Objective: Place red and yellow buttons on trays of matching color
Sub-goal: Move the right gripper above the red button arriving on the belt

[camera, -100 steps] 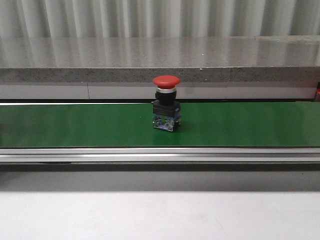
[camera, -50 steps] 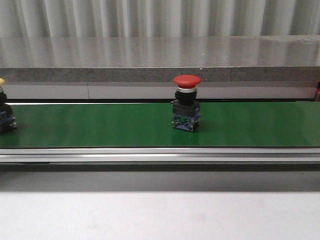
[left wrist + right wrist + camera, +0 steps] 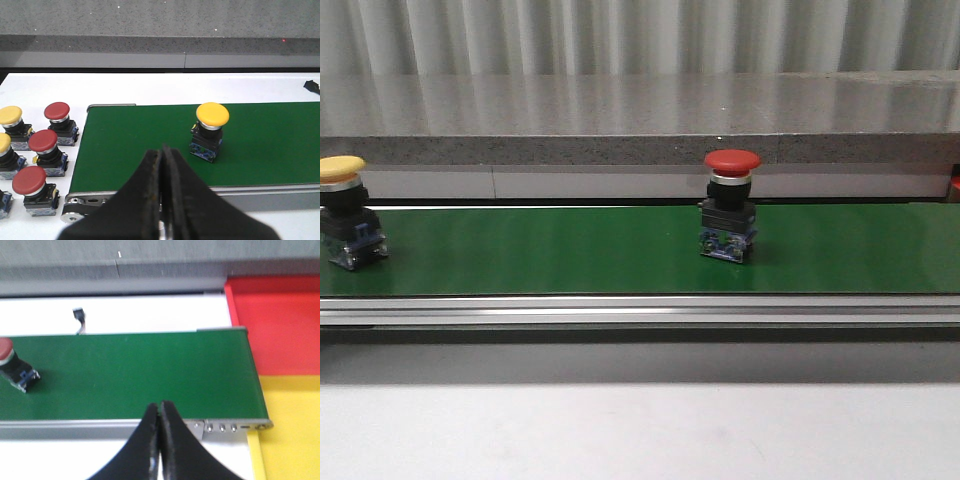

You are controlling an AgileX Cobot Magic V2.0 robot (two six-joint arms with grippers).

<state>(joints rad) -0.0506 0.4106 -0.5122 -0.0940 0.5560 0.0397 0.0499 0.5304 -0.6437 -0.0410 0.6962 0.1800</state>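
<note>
A red button [image 3: 731, 205] stands upright on the green belt [image 3: 560, 250], right of centre; its edge shows in the right wrist view as the red button [image 3: 7, 357]. A yellow button [image 3: 345, 210] stands at the belt's left end, and it is the yellow button [image 3: 210, 131] in the left wrist view. My left gripper [image 3: 162, 150] is shut and empty, above the belt's near edge, short of the yellow button. My right gripper [image 3: 160, 405] is shut and empty over the belt's near rail. The red tray [image 3: 275, 330] and yellow tray [image 3: 295, 430] lie past the belt's end.
Several spare red and yellow buttons [image 3: 42, 150] stand on the white table beside the belt's start. A grey stone ledge [image 3: 640, 120] runs behind the belt. An aluminium rail [image 3: 640, 312] borders the belt's near side.
The red button has ridden the belt to the right. The yellow button has come into the front view at the left end. Neither gripper shows in the earlier frames.
</note>
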